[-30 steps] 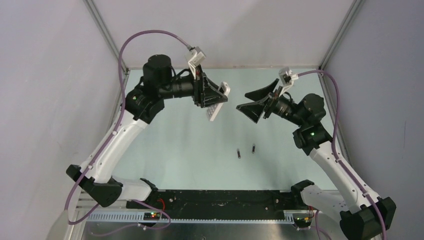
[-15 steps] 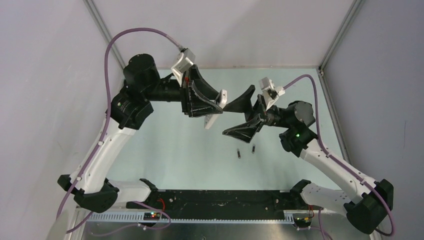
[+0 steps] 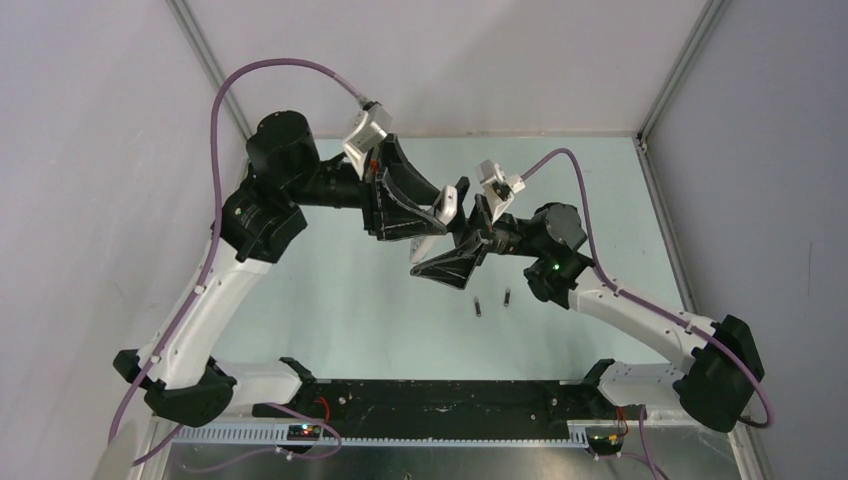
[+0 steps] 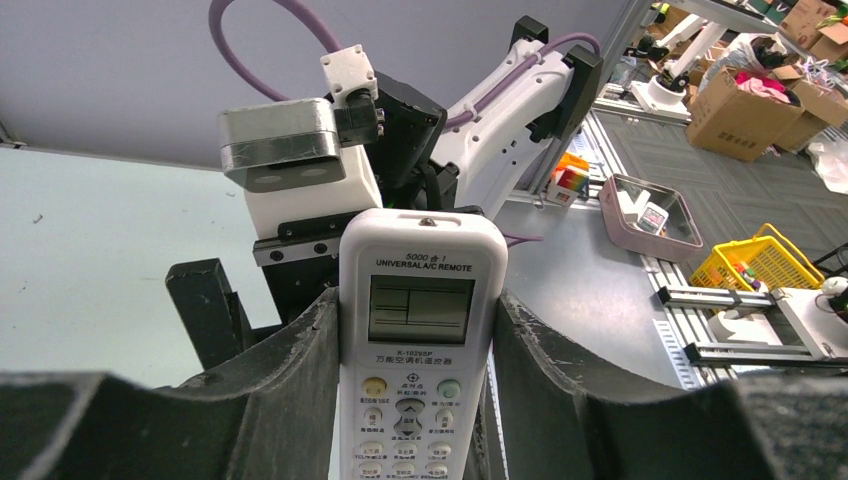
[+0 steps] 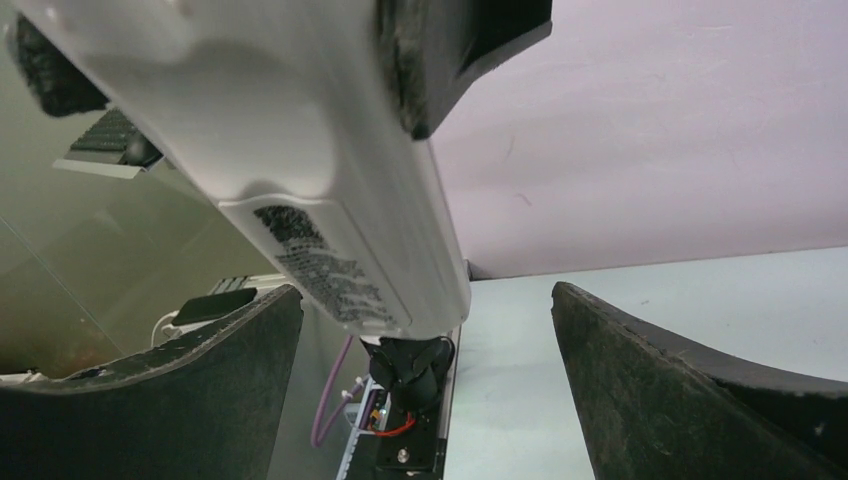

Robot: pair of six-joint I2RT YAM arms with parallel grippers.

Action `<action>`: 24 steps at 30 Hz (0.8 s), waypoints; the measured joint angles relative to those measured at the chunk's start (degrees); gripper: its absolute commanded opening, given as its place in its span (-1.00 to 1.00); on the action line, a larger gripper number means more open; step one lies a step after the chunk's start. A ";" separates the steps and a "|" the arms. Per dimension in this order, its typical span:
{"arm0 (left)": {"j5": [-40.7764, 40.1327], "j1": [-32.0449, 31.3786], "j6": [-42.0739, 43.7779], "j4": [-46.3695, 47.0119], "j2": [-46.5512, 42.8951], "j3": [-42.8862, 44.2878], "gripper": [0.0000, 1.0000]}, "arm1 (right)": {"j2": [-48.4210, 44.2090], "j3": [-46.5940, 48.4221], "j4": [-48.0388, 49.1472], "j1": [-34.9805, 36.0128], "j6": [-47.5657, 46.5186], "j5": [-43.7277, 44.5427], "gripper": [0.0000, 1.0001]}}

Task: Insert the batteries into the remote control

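The white remote control (image 4: 420, 300) is clamped across its width between my left gripper's (image 4: 420, 400) black fingers, display and buttons facing the left wrist camera. From above, the remote control (image 3: 443, 208) hangs in mid-air over the table. My right gripper (image 3: 450, 235) is wide open and faces it, one finger on each side of the remote's free end. In the right wrist view the remote's labelled white back (image 5: 300, 150) slants down between my open right gripper (image 5: 425, 380), touching neither finger. Two batteries (image 3: 478, 307) (image 3: 507, 297) lie side by side on the table below.
The pale green table (image 3: 340, 300) is walled by grey panels with metal posts at the far corners. A black rail (image 3: 440, 400) runs along the near edge between the arm bases. Purple cables loop over both arms.
My right arm swung left until its open fingers straddle the remote's end. The left arm pulled back slightly and tilted, still holding the remote. The batteries stayed put.
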 measured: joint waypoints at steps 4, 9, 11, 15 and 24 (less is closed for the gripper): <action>-0.37 -0.07 0.02 0.15 -0.39 -0.76 -0.98 | 1.29 0.20 2.58 0.70 1.55 1.09 0.99; -1.51 -0.09 0.04 0.07 -0.87 -2.49 -0.90 | 1.49 0.24 3.39 1.73 1.75 3.63 0.85; -2.36 -0.07 0.02 0.00 -0.94 -2.82 -0.86 | 1.49 0.24 3.50 2.03 1.75 4.57 0.71; -4.72 -0.09 0.02 0.04 -1.16 -3.13 -0.73 | 1.49 0.24 3.82 2.23 1.79 6.19 0.20; -10.12 -0.02 0.31 0.76 -3.28 -5.62 0.66 | 1.18 0.33 1.75 2.67 -1.81 8.44 -0.30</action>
